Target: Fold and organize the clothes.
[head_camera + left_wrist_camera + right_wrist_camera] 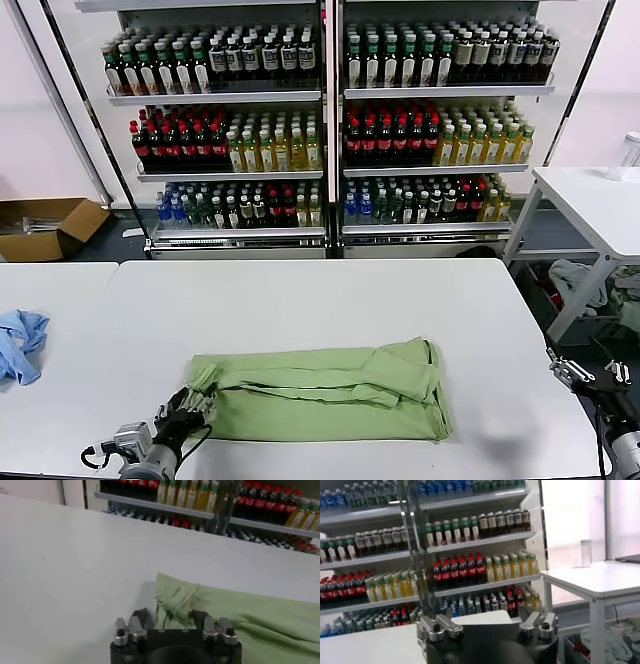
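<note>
The light green polo shirt (330, 390) lies on the white table (300, 300) near its front edge, folded into a long strip running left to right. Its collar, buttons and logo are hidden in the folds. My left gripper (192, 405) is low at the strip's left end. In the left wrist view it (170, 619) is open, with the shirt's bunched end (175, 597) between and just ahead of its fingers (141, 617). My right gripper (588, 374) is open and empty, off the table's right edge, apart from the shirt.
A smaller light blue cloth (20, 345) lies at the table's left edge. Shelves of bottles (320, 130) stand behind the table. A second white table (590, 200) is at the right, and a cardboard box (45, 225) is on the floor at the back left.
</note>
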You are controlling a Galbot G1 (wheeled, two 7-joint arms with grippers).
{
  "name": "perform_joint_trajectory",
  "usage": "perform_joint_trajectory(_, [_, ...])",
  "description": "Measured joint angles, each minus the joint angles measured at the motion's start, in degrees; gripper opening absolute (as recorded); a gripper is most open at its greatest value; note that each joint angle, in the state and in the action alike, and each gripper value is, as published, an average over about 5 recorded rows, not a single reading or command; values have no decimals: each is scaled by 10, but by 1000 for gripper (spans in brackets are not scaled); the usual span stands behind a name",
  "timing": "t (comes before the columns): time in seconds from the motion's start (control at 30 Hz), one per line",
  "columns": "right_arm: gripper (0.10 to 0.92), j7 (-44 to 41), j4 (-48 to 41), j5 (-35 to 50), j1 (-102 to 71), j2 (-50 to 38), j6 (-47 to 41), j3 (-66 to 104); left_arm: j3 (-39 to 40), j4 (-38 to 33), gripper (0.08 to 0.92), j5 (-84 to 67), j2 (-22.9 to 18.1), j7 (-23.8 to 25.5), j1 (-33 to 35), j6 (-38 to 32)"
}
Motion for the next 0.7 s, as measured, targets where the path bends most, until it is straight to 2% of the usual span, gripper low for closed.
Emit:
perform_joint_trajectory(0.5, [823,2,-4,11,0,8,3,-8,15,2,126,58,-13,7,12,-29])
perform_joint_trajectory(0.7, [823,3,-3,13,2,9,3,-9,-3,-8,93,81,-6,18,25,-54])
